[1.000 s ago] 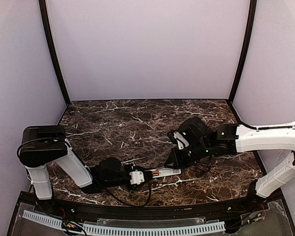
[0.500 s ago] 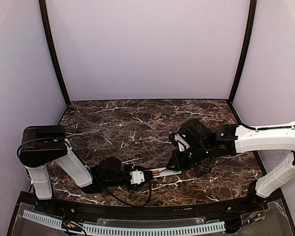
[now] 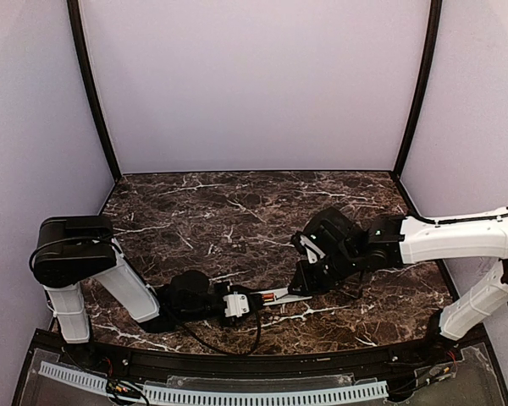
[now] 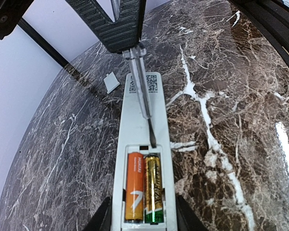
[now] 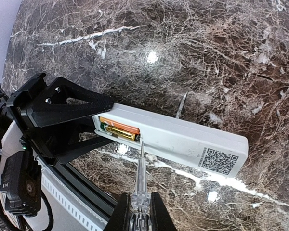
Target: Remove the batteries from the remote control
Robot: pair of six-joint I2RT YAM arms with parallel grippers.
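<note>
Our left gripper (image 4: 143, 219) clamps the remote (image 4: 132, 120) at the bottom centre of the left wrist view, with both batteries (image 4: 144, 187) seated in its open back. Our right gripper (image 5: 138, 214) pinches the stick (image 5: 141, 168), tip at the batteries' end. We should slip it under one battery's end and lever gently.

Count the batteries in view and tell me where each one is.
2. The orange battery and the gold battery lie side by side in the remote control's open recess. None shows elsewhere.
</note>
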